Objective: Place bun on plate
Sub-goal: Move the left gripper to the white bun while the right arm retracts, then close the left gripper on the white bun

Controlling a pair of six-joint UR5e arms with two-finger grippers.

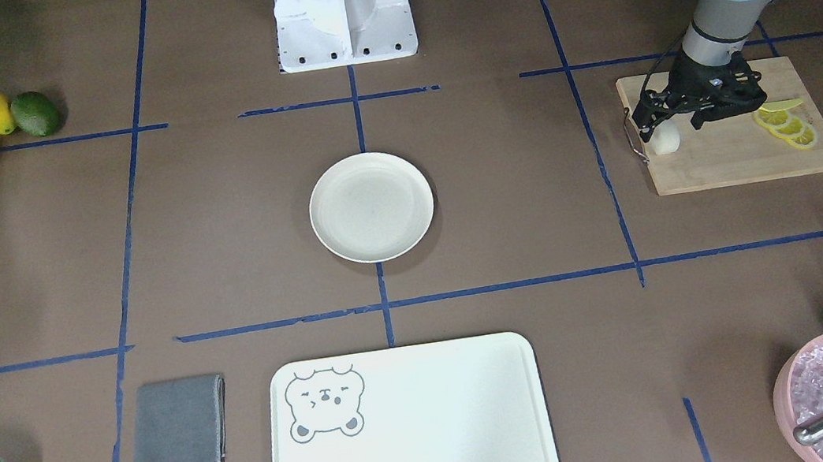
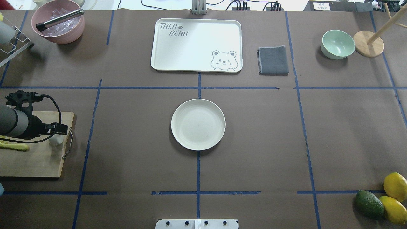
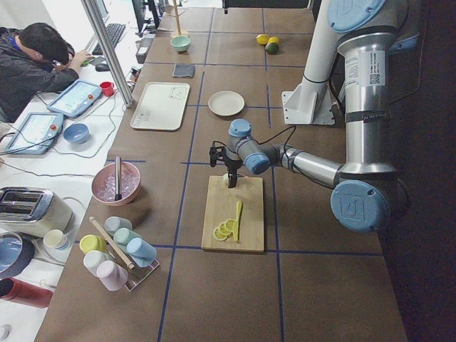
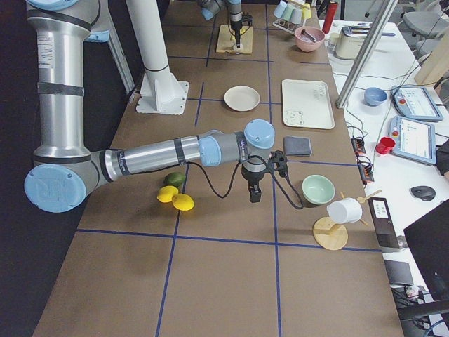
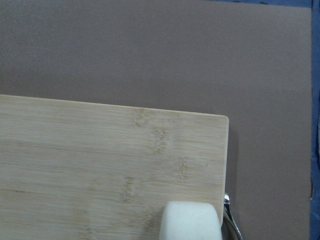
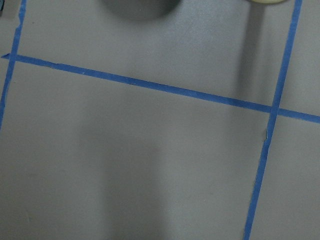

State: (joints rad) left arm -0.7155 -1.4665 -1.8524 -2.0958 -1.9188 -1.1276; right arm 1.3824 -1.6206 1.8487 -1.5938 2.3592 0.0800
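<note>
The bun (image 1: 666,140), a small white stubby roll, sits at the corner of a wooden cutting board (image 1: 736,160) beside the board's metal handle. In the left wrist view the bun (image 5: 190,223) shows at the bottom edge, resting on the board. My left gripper (image 1: 670,124) hangs directly over it, open, with a black finger on either side and no grip on it. The cream plate (image 1: 371,206) lies bare at the table's middle, well apart from the board. My right gripper (image 4: 255,199) hovers over bare table near the mint bowl; it is open.
Lemon slices (image 1: 787,126) lie on the board to the left of the left gripper. At the far side are a bear-print tray (image 2: 196,44), a grey cloth (image 2: 272,59), a mint bowl (image 2: 337,44) and a pink ice bowl (image 2: 58,24). Lemons (image 2: 394,197) and an avocado (image 2: 369,203) lie near right.
</note>
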